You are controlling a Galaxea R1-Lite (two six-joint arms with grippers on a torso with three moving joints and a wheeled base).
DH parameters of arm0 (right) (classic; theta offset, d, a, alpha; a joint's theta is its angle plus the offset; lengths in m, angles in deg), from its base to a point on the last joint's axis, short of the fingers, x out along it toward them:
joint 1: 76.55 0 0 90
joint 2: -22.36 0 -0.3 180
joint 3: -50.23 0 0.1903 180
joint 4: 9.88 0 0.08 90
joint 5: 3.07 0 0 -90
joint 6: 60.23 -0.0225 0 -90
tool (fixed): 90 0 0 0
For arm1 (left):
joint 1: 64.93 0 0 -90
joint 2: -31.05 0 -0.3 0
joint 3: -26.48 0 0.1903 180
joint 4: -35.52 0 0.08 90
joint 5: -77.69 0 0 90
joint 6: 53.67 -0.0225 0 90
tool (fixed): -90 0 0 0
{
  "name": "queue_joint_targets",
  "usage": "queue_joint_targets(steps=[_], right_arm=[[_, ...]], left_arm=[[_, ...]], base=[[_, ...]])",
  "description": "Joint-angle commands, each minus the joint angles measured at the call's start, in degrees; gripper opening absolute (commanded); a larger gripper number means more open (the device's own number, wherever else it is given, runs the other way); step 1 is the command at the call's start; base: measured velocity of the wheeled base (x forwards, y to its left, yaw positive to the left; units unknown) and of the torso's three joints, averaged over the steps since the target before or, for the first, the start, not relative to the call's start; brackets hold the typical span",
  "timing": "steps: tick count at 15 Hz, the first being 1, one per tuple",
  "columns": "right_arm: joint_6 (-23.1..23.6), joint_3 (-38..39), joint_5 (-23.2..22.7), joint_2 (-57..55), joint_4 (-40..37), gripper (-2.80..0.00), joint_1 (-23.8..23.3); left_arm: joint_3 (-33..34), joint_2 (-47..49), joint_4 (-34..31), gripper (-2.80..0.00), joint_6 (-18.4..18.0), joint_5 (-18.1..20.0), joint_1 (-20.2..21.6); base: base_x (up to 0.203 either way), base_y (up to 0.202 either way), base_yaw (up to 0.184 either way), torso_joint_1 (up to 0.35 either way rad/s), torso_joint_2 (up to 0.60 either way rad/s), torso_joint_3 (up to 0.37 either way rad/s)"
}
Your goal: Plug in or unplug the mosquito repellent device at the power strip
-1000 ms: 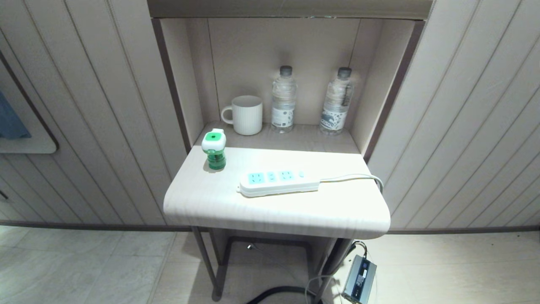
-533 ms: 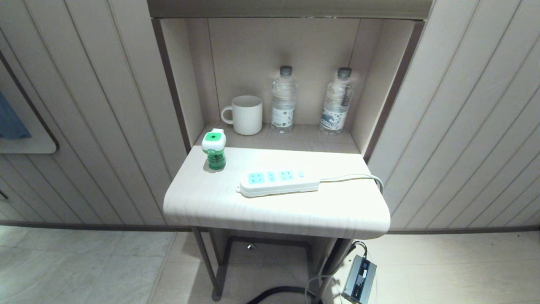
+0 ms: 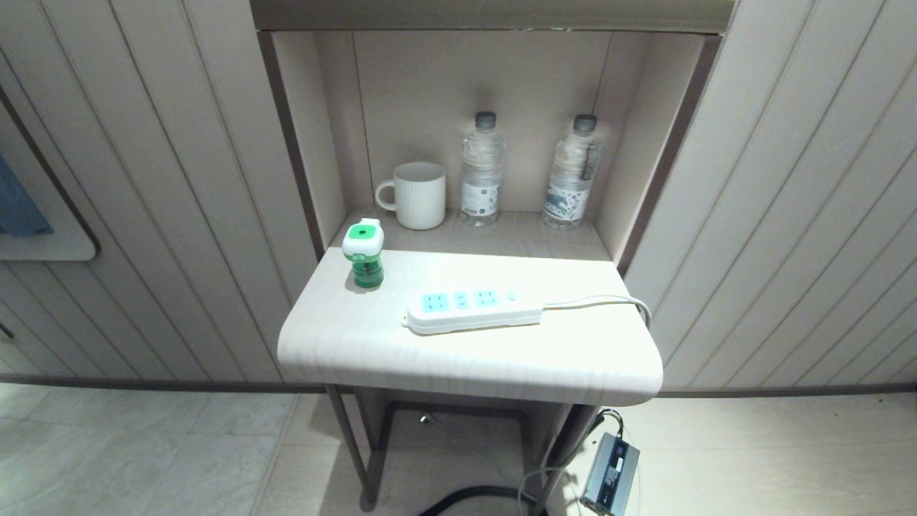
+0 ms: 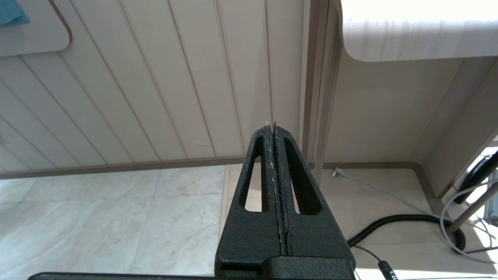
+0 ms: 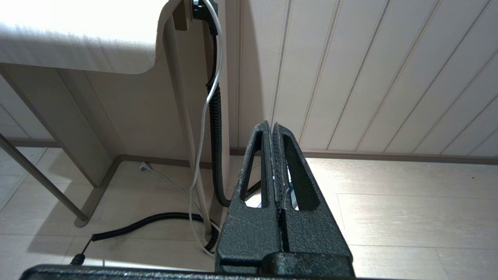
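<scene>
The mosquito repellent device [image 3: 364, 255], a small green bottle with a white-and-green head, stands upright at the back left of the light table top [image 3: 344, 344]. It is unplugged and apart from the power strip [image 3: 473, 309], a white bar with light-blue socket faces lying across the table's middle. Its white cord [image 3: 602, 301] runs off to the right. Neither arm shows in the head view. My left gripper [image 4: 272, 125] is shut and empty, low beside the table's left. On the table's right side, my right gripper [image 5: 271, 123] hangs low, shut and empty too.
A white ribbed mug [image 3: 417, 195] and two clear water bottles [image 3: 481, 169] [image 3: 572, 172] stand in the niche behind the table. Black and white cables [image 5: 212, 116] and a grey adapter box [image 3: 610, 476] lie by the table legs. Panelled walls flank both sides.
</scene>
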Motion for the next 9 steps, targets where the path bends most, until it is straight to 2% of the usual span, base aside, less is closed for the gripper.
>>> queue_joint_targets(steps=[1, 9], right_arm=[[0.0, 0.0, 0.0, -0.06, -0.01, -2.8, 0.0], [-0.09, 0.0, 0.0, -0.02, -0.1, -2.8, -0.04]], left_arm=[[-0.01, 0.17, -0.04, -2.8, -0.08, 0.05, 0.0], [-0.02, 0.17, -0.04, -2.8, 0.1, -0.02, 0.0]], base=[[0.0, 0.0, 0.0, 0.0, 0.0, 0.0], [0.0, 0.0, 0.0, 0.0, 0.0, 0.0]])
